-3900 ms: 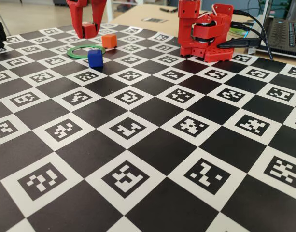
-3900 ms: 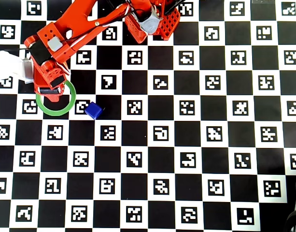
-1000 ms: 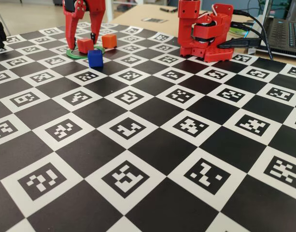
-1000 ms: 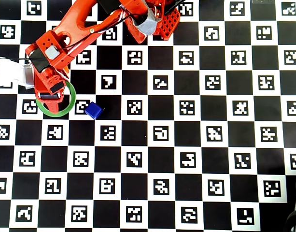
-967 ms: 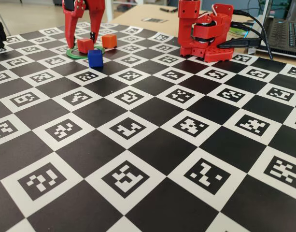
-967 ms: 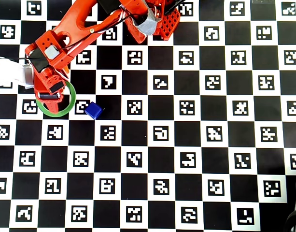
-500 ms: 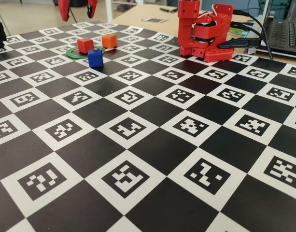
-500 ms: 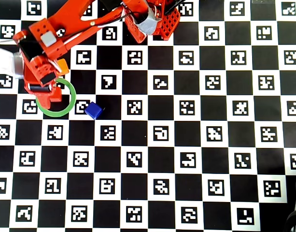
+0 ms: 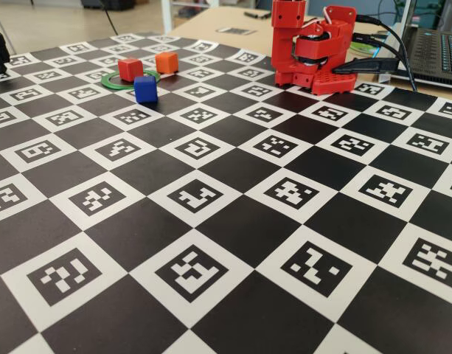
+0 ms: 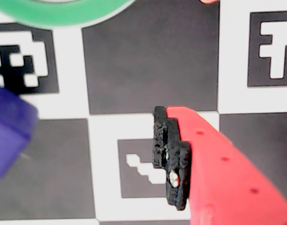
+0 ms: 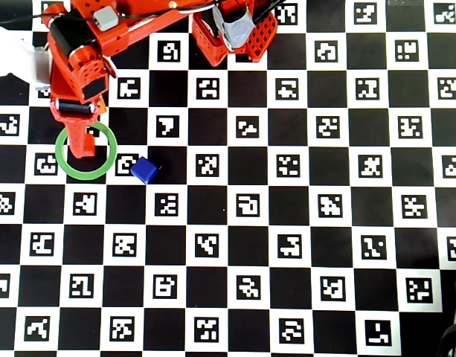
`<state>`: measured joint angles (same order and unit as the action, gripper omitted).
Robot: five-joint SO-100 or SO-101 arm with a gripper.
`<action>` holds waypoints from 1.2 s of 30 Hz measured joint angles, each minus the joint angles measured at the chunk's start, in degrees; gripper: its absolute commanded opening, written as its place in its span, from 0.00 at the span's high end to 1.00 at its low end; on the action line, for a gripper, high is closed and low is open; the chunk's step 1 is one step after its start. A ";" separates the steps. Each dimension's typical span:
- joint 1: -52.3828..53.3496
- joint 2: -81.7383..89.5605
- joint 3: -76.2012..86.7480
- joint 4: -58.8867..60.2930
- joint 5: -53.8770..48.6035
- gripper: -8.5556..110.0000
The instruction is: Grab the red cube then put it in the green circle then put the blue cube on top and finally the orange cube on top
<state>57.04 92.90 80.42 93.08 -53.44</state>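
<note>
Far left in the overhead view, the red two-finger end effector (image 11: 80,141) hangs over the thin flat green ring (image 11: 107,162), reaching down across its open centre. Only one padded finger (image 10: 173,159) shows in the wrist view, so how far apart the jaws stand I cannot tell; nothing shows in its hold. In the fixed view the small matte red plastic cube (image 9: 130,69) sits free on the checkerboard surface (image 9: 233,221) inside the ring, directly below the end effector and hidden by it from overhead. So the first placement looks done.

Moving right, the small matte dark-blue plastic cube (image 11: 143,169) lies just beside the ring's outer edge, to the lower right of the end effector and turned slightly against the squares. It is likely next: light, rigid, a little slick, best pinched across two opposite flat faces at mid-height, jaws turned to match its angle. The small bright-orange plastic cube (image 9: 166,62) waits beyond the red one, near the ring.
</note>
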 measured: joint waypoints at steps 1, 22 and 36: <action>-0.26 0.62 0.88 -0.26 0.26 0.55; -14.68 3.08 14.85 -7.56 12.39 0.55; -21.18 -0.18 26.19 -21.36 17.31 0.55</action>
<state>35.86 92.72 106.61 71.72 -36.12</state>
